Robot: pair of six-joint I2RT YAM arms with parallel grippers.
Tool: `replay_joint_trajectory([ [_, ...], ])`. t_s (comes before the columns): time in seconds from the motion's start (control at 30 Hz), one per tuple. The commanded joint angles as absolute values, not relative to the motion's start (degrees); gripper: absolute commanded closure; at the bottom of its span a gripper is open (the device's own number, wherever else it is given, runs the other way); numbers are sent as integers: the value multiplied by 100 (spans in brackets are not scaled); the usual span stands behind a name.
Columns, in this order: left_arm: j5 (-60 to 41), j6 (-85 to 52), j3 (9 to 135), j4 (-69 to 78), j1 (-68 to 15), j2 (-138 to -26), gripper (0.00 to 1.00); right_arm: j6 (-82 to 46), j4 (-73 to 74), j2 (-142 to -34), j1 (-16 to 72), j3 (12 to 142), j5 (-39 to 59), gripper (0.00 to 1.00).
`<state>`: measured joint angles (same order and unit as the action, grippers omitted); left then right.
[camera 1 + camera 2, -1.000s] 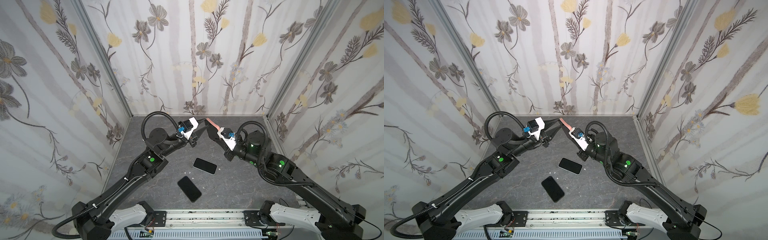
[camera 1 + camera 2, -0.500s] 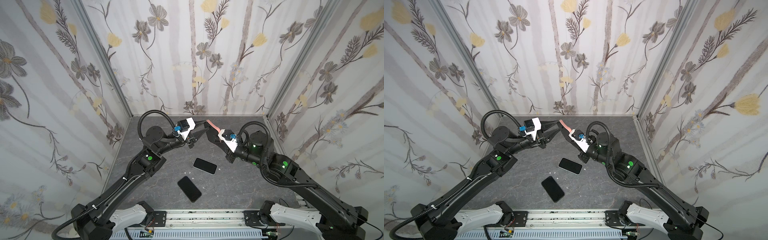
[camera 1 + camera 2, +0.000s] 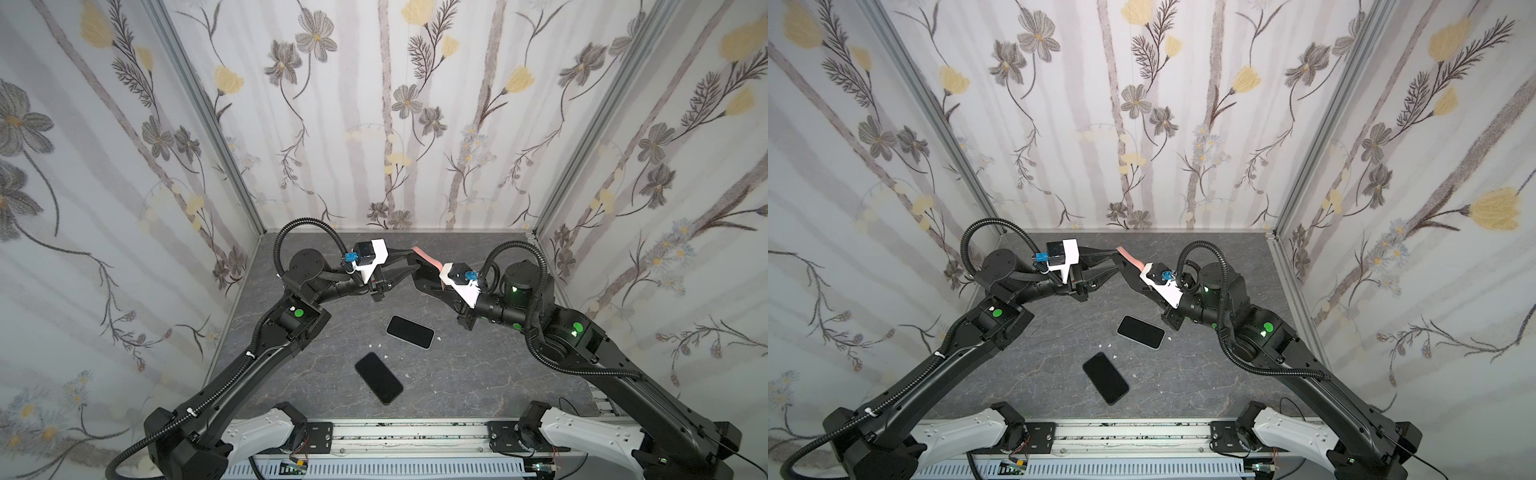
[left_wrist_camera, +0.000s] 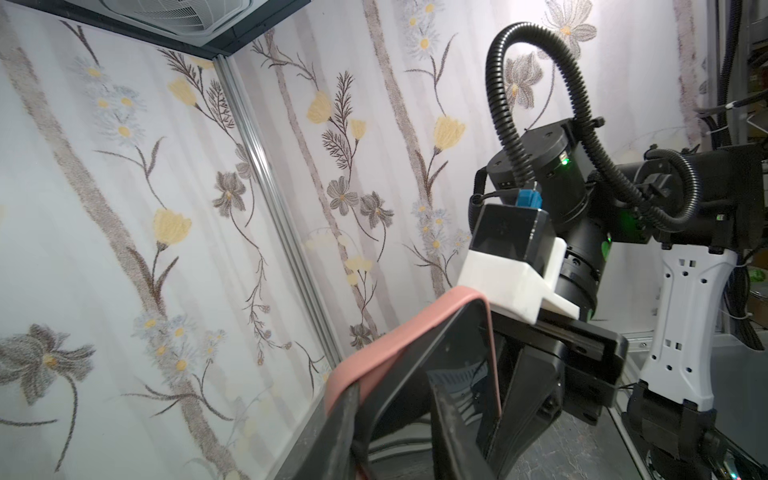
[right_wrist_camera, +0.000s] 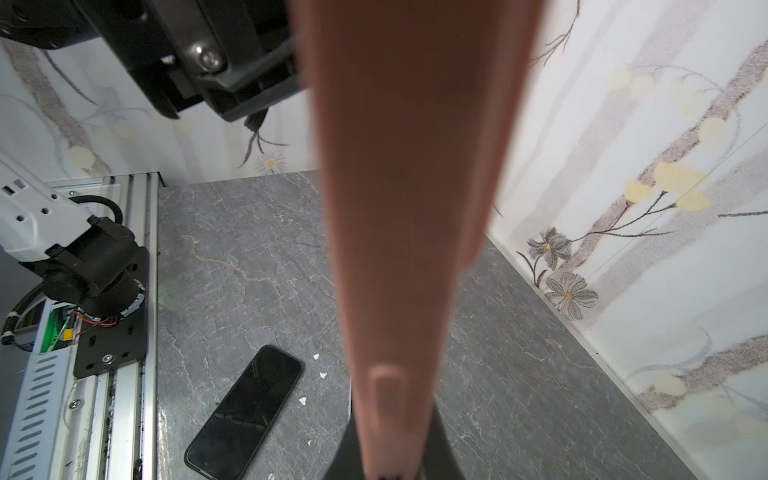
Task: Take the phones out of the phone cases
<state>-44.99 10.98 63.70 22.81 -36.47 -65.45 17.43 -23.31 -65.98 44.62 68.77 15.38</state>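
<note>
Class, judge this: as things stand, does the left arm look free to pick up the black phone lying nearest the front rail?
Probably not yet. Nothing blocks the black phone on the table, but the left gripper is open around the edge of the pink case held aloft with the right gripper.

bright even light, blurred near foreground

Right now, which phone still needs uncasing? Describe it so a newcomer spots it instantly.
Look toward the floral back wall, above the grey marble table. There the left end effector and right end effector meet, with a phone raised between them. Unlike the two bare black phones lying flat on the table, it wears a pink case and is off the surface.
</note>
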Motion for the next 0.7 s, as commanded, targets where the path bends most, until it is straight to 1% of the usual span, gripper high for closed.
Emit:
replay_joint_trajectory([
  [0.0, -5668, 846, 6350, 1830, -3667, -6636, 72, 1725, -1001, -6502, 4281, 6823, 2674, 100],
  [0.13, -5899, 493, 6251, 2268, -3666, -6592, 71, 1430, -459, -6318, 4058, 6635, 3058, 100],
  [0.23, -6110, 16, 6214, 2807, -3680, -6624, 69, 1113, 106, -6202, 3956, 6447, 3302, 100],
  [0.4, -6099, -292, 6240, 3143, -3864, -6718, 66, 564, 1174, -6106, 3902, 6166, 3536, 100],
  [0.53, -6074, -316, 6205, 3178, -3955, -6800, 67, 577, 1104, -6255, 3905, 6321, 3582, 100],
  [0.67, -6034, -308, 6112, 3182, -3972, -6820, 71, 695, 659, -6406, 3902, 6541, 3324, 100],
])
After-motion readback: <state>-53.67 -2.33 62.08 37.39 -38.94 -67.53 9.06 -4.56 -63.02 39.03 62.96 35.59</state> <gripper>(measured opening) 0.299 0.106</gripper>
